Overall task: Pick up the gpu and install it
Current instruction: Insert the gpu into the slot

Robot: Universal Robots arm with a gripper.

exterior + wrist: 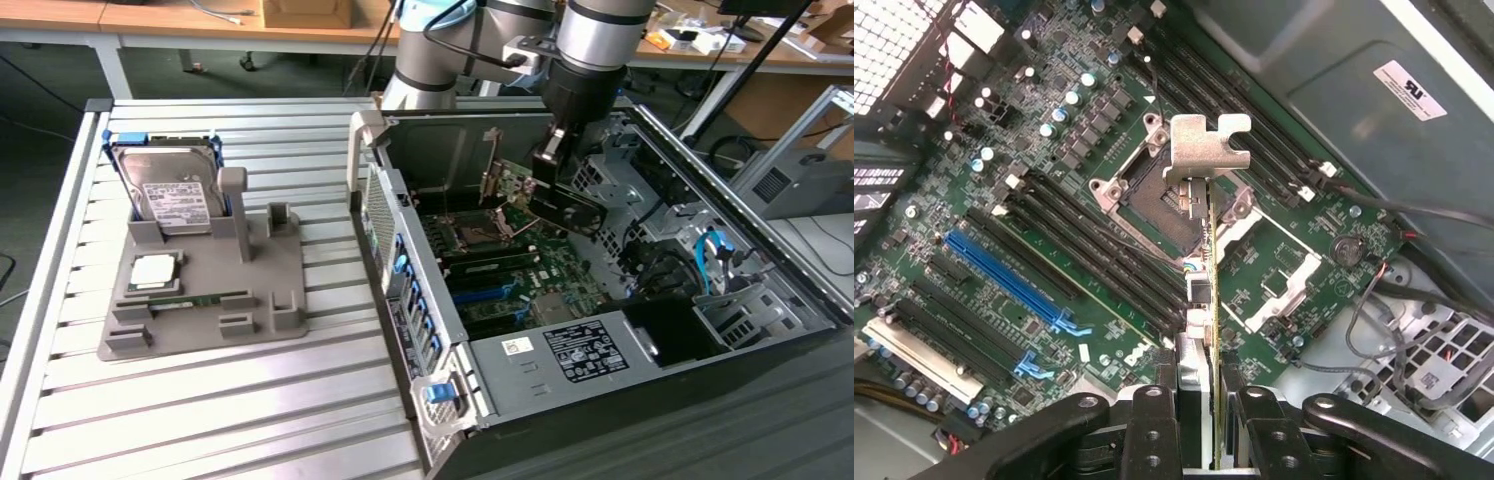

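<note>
1. My pincer (1202,378) is clamped on the gpu (1211,255), one finger on each flat face, gripping it near the middle.
2. The gpu hangs edge-on from my fingers (1154,420), with its silver bracket (1204,148) at the far end, pointing sideways across the case.
3. In the wrist view the bracket lies over the empty CPU socket (1149,200). The blue slot (1004,275) sits well to one side.
4. All this is inside the open case (400,215), where my pincer (550,152) reaches down from above.
5. On the exterior view's left, a grey holder (200,305) stands on the slatted table (267,410), well apart from the case. A drive (167,195) stands upright in it.
</note>
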